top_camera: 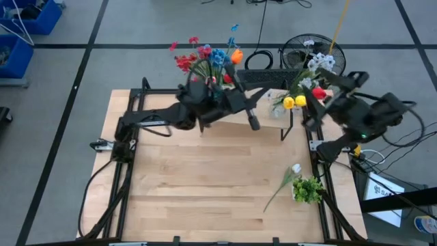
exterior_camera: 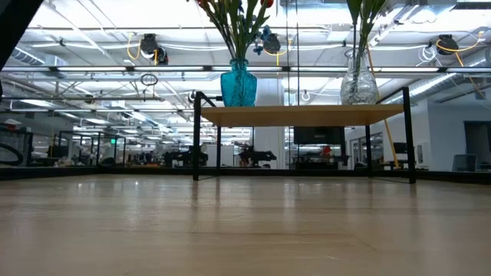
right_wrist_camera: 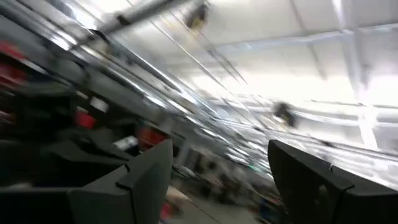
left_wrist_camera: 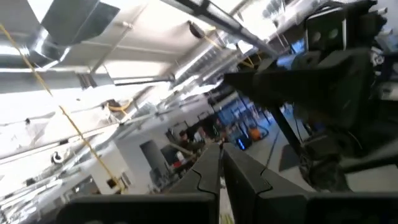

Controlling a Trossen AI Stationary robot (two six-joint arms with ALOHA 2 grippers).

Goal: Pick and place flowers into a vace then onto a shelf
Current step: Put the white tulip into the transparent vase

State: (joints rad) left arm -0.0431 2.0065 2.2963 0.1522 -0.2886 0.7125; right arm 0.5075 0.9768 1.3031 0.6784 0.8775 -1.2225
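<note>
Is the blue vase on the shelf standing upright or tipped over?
Upright. In the low view the blue vase stands straight on the shelf, flower stems rising from its neck.

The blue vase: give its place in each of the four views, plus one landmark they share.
High view: blue vase hidden under the left arm; only its red, blue and orange flowers show.
Low view: blue vase on the shelf, left end.
Left wrist view: not in it.
Right wrist view: not in it.
Shared landmark: the shelf, in high and low views.

Both arms [top_camera: 225, 106] crowd the shelf [exterior_camera: 303, 115], whose two vases [exterior_camera: 238, 84] fill its top; the table [top_camera: 205, 184] lies open except a leafy clump [top_camera: 307, 189] and a white tulip.
</note>
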